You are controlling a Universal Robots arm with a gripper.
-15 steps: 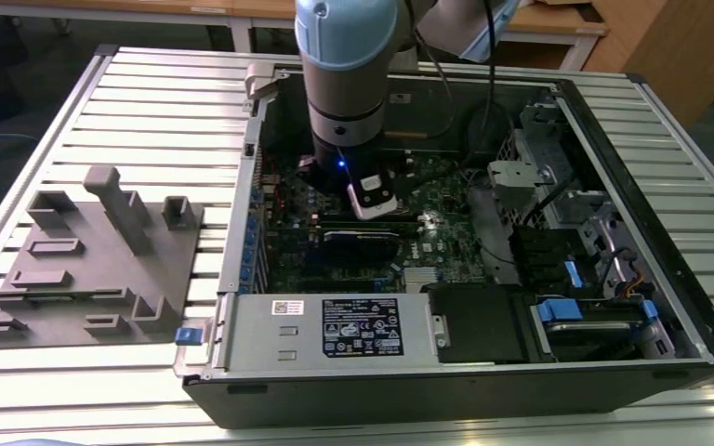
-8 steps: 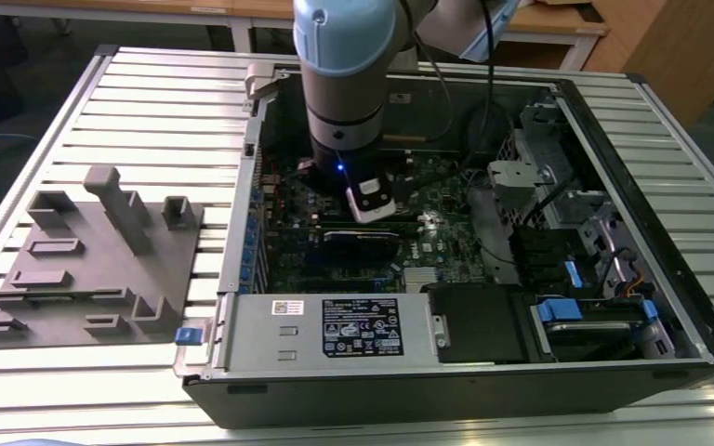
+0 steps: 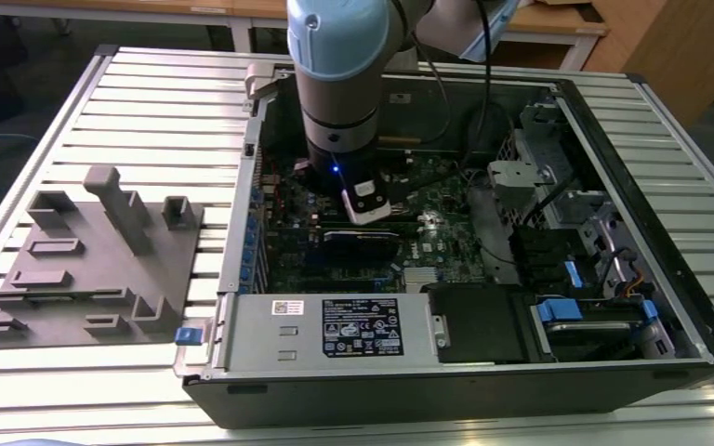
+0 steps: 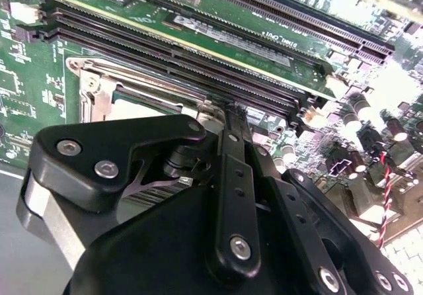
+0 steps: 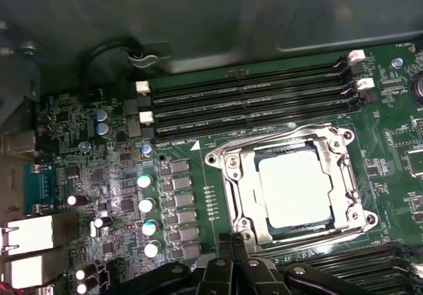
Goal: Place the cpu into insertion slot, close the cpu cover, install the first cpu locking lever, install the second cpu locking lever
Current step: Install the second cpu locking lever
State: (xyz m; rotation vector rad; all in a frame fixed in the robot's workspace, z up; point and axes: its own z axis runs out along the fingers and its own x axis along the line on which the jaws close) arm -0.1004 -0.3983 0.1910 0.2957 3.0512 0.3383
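Black pincer (image 5: 234, 268), fingers together, poised just beside the socket edge. In the first wrist view, cpu (image 5: 294, 191) seated in the insertion slot (image 5: 261, 166), cpu cover (image 5: 351, 199) closed around it. In the second wrist view, socket mostly hidden behind the pincer.

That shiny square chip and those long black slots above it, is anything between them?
In the first wrist view, the cpu cover's metal frame edge and a thin locking lever lie between the cpu and the memory slots.

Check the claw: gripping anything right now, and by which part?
Cannot tell. The claw sits at the edge of the cpu cover, which lies over the cpu; any contact is hidden.
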